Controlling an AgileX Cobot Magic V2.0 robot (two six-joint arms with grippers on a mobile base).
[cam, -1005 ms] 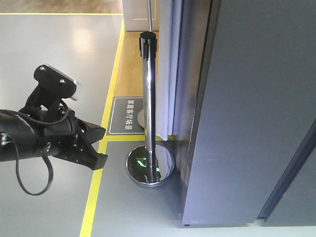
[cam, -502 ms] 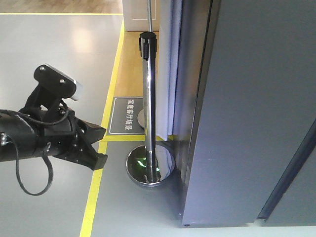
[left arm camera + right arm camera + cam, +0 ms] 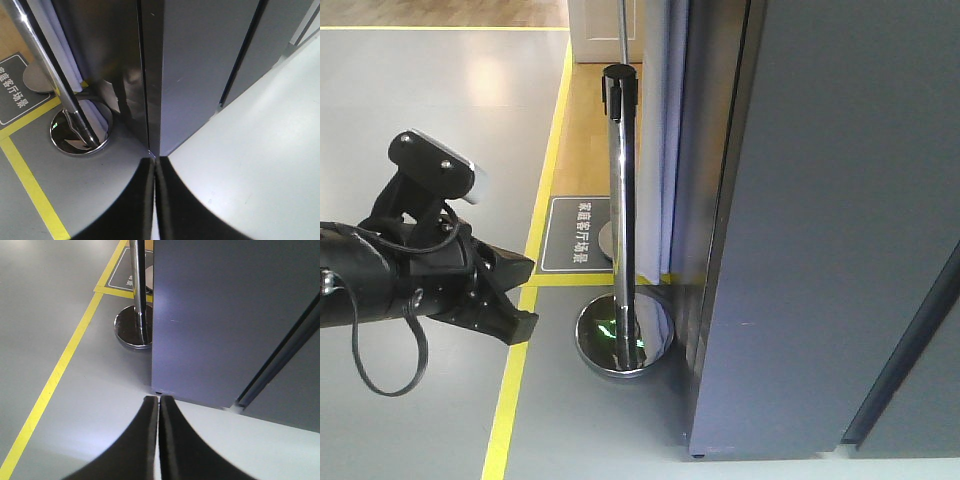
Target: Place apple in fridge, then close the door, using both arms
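Fridge (image 3: 830,230) fills the right side, door (image 3: 225,315) seen shut, dark grey face outward. Chrome stanchion post (image 3: 622,200) stands just left of it beside yellow floor tape (image 3: 510,400). Left gripper (image 3: 155,200) and right gripper (image 3: 159,440) are pressed closed, nothing held. Apple not visible.

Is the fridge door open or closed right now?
Closed, as far as these views show. The fridge shows only flat dark grey outside panels with thin seams; no white inside or shelves are visible. Both claws are shut and empty.
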